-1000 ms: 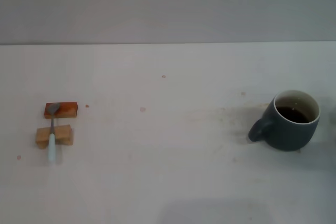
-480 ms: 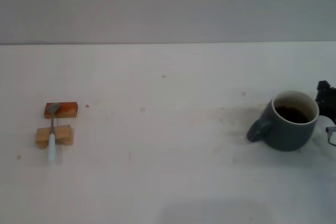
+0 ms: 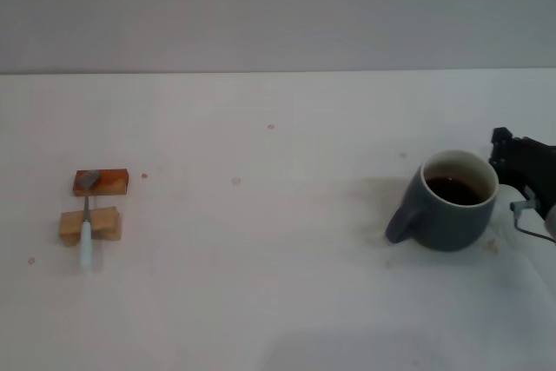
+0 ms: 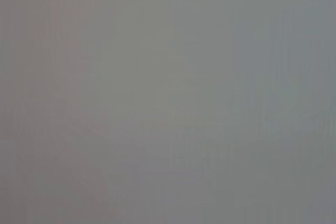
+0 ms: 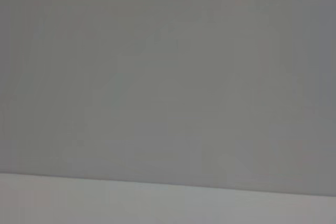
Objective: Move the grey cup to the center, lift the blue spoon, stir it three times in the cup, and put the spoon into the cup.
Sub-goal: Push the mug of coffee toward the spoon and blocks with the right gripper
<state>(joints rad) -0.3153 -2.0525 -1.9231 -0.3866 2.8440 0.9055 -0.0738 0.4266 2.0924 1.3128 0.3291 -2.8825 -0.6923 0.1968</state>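
- We see the right end effector at the right edge of the head view, a black body low over the bench, pressed against the far-right side of the grey cup; it is not gripping the cup, but we cannot tell whether it is open or closed.
- Only its tip and a thin loop of cable show; the rest of the right arm is out of view.
- We find no sign of the left end effector in any view; the left wrist view shows only a flat grey field.
- The grey cup stands upright on the right part of the bench, its loop handle pointing left and slightly near, dark liquid inside its white interior.
- The blue spoon lies far off on the left, its long axis running near to far: the pale handle points near, the metal bowl far.
- Its bowl rests on an orange-brown block, its neck across a tan block just nearer.
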